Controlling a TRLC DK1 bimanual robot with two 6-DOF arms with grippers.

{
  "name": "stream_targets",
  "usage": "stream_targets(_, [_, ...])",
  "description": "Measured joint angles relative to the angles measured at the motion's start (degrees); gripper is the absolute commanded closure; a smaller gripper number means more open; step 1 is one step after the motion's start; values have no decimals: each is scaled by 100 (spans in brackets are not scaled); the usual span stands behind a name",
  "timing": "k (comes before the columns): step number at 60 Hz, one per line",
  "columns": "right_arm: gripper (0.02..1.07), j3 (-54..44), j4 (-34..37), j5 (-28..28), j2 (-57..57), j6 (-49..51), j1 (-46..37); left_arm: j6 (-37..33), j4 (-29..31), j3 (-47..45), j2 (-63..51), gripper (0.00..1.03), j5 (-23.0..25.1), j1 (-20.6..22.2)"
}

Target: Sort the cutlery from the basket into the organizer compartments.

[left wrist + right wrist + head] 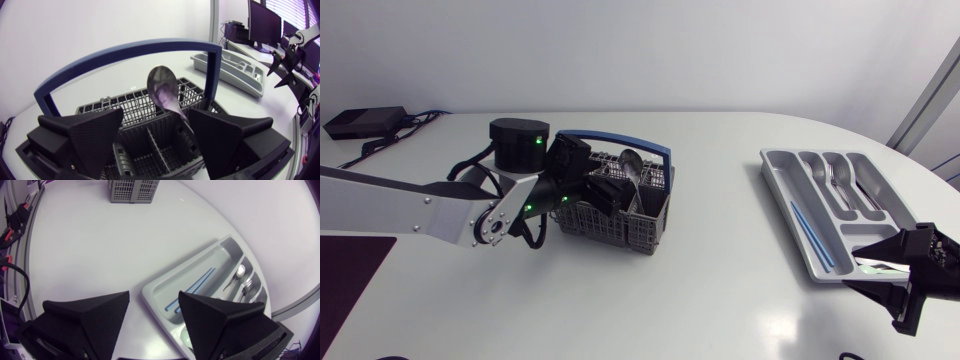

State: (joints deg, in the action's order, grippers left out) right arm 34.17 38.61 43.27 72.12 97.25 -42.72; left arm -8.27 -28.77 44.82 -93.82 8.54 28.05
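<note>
The grey cutlery basket with a blue handle stands left of the table's middle. A silver spoon stands upright in it. My left gripper hovers open over the basket, with the spoon just ahead of the gap between its fingers. At the right lies the grey organizer, holding two blue sticks, a spoon and forks. My right gripper is open above the organizer's near end. A shiny piece lies beside that gripper.
A black box with cables sits at the table's back left corner. In the right wrist view the basket shows far ahead across bare white tabletop.
</note>
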Motion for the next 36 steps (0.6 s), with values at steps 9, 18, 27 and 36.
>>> stream_targets(9, [35, -168, 11, 4, -127, 0, 31, 131, -223, 0, -85, 14, -2, -2])
stream_targets(18, [35, -216, 17, 4, -140, 0, 31, 254, -269, 2, -330, 14, -2, -13])
stream_targets(27, [35, -216, 17, 4, -142, 0, 31, 380, -439, 33, -374, 15, -4, -42])
stream_targets(36, [35, -216, 17, 4, -142, 2, 31, 426, -640, 175, -387, 15, -2, -61])
